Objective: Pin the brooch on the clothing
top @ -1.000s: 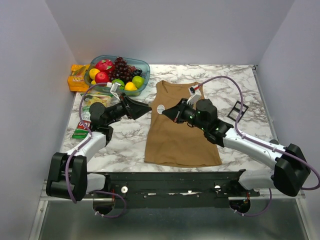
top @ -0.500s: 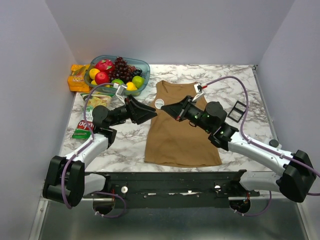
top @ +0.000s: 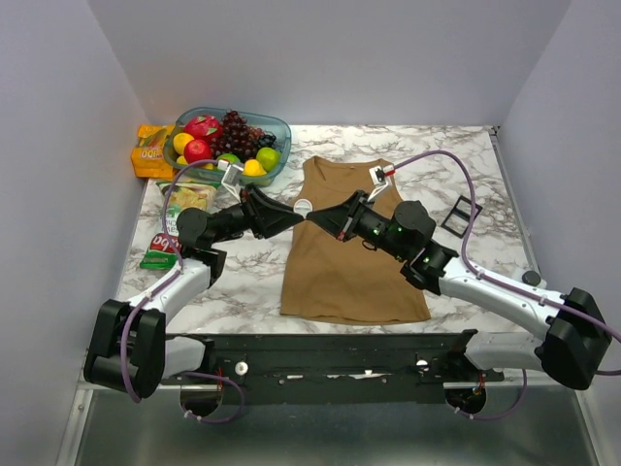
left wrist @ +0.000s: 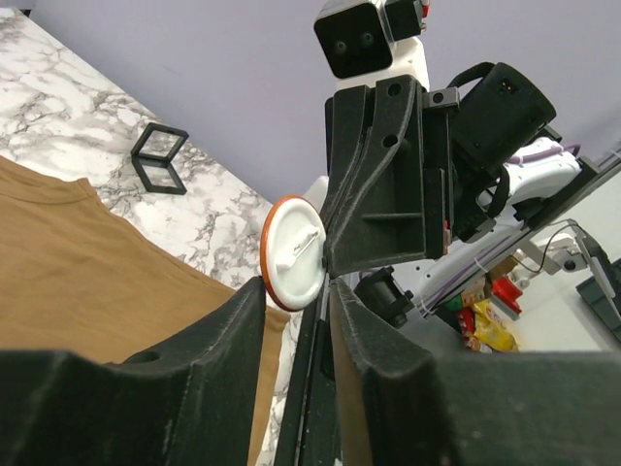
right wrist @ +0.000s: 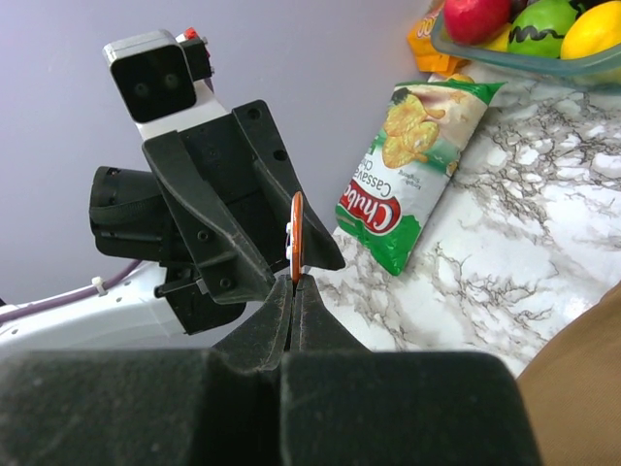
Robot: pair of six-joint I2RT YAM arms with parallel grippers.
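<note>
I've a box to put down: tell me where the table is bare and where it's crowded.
Bare table at the back right, between top, frame and wall; also the near left strip between chips bag and top. Crowded: back left, with fruit bowl and packet; and over the top, where left gripper and right gripper meet.

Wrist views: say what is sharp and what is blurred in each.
Left wrist view: the left gripper's fingers are dark and soft, the brooch crisp. Right wrist view: the right gripper's fingers blur heavily; the chips bag reads sharp.
</note>
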